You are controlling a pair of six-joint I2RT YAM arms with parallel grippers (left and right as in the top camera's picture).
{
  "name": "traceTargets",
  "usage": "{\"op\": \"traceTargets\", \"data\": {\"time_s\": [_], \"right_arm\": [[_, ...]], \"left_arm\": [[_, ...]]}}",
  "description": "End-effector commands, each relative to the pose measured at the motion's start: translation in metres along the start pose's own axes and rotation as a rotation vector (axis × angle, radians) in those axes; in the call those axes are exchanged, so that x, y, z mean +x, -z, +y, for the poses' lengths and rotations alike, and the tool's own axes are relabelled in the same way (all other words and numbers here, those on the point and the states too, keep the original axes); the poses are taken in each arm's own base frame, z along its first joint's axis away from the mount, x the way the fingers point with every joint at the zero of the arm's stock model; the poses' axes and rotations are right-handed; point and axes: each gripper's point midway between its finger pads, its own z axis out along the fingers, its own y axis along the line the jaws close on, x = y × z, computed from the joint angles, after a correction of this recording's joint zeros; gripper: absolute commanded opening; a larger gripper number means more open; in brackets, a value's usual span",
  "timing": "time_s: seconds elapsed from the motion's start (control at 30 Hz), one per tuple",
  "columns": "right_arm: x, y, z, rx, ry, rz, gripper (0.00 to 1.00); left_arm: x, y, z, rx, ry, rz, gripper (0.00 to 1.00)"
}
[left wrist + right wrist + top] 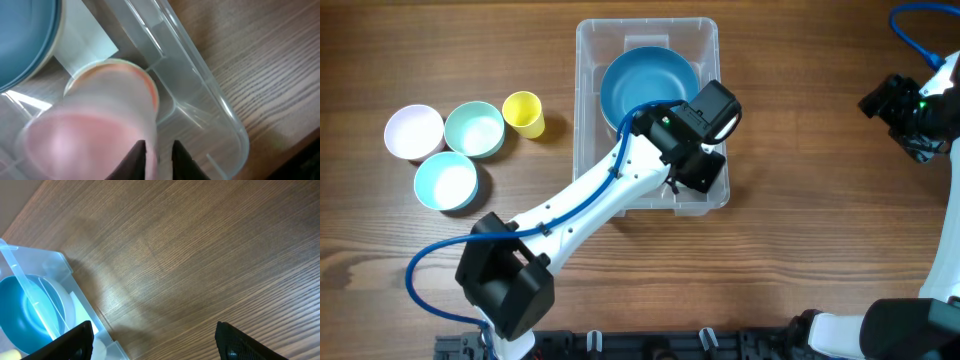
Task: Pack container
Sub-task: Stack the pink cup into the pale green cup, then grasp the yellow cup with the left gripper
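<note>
The container (583, 110) is a clear rectangular bin at the table's top middle, with a white label (87, 47) on its base. A blue bowl (648, 85) lies in its far half and also shows in the left wrist view (22, 40). My left gripper (159, 156) is inside the container's near right part, shut on the wall of a translucent pink cup (95, 125) held up over the base. In the overhead view the left wrist (695, 150) hides the cup. My right gripper (155, 345) is open and empty over bare table, right of the container (60, 262).
Left of the container stand a pale pink bowl (413, 131), a mint bowl (474, 128), a light blue bowl (446, 181) and a yellow cup (524, 113). The right arm (915, 105) hovers near the table's right edge.
</note>
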Motion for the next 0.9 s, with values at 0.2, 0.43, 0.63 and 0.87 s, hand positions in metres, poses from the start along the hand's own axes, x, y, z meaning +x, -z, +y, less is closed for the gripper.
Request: {"op": "traceTargets", "data": {"time_s": [0.2,0.43,0.63,0.87], "right_arm": [[0.004,-0.006,0.002,-0.011,0.014,0.024,0.79],[0.003,-0.006,0.002,-0.011,0.015,0.024,0.79],[0.003,-0.006,0.003,-0.012,0.015,0.021,0.79],[0.003,-0.006,0.003,-0.012,0.021,0.021,0.79]], "left_arm": [[-0.030,0.069,0.044,-0.156,0.052,-0.138,0.58],[-0.038,0.167,0.242,-0.368,0.479,-0.340,0.63],[-0.008,0.107,0.322,-0.346,0.659,-0.175,0.63],[0.026,-0.003,0.341,-0.317,0.697,0.107,0.64]]}}
